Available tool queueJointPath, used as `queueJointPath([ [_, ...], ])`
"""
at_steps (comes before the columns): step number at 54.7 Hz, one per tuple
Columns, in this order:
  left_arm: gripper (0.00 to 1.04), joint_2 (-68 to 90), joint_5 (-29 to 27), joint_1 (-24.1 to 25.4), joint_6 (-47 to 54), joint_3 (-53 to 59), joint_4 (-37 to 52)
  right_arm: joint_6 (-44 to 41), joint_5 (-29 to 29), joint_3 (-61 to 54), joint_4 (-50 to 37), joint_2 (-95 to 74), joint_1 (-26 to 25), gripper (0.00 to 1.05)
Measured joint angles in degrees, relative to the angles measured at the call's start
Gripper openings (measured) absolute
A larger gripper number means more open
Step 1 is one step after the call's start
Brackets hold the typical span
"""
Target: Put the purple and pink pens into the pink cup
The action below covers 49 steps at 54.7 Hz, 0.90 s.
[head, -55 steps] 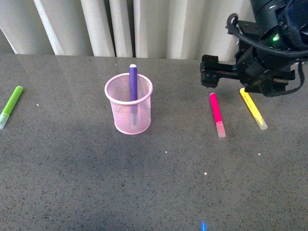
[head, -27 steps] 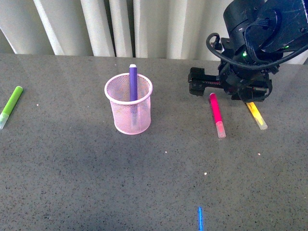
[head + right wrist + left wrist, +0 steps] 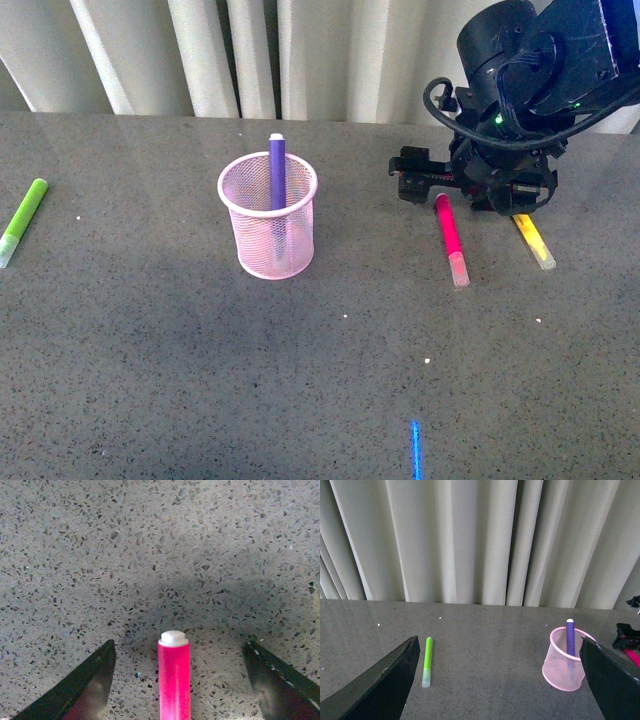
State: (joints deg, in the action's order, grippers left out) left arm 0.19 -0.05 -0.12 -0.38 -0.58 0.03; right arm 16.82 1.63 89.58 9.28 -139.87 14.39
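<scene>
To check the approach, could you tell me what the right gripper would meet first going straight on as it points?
Most likely the pink pen, lying on the table between the open fingers of the right gripper; depth is unclear.

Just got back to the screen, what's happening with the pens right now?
The purple pen stands in the pink cup already. The pink pen lies flat on the table. The right gripper is at its far end, fingers open on either side, not gripping yet. The left gripper is open and holds nothing.
</scene>
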Motion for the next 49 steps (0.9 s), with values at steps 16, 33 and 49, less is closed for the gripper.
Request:
queueJointPath([
  [16, 0.98, 0.0, 0.0, 0.0, 0.0, 0.0, 0.0, 1.7, -0.2, 0.0, 0.6, -0.1, 0.4, 0.27],
  [33, 0.98, 0.0, 0.0, 0.0, 0.0, 0.0, 0.0, 1.7, -0.2, 0.2, 0.3, -0.1, 1.0, 0.12],
  [49, 0.98, 0.0, 0.0, 0.0, 0.0, 0.0, 0.0, -8.3, 2.3, -9.7, -24.2, 6.6, 3.7, 0.12],
])
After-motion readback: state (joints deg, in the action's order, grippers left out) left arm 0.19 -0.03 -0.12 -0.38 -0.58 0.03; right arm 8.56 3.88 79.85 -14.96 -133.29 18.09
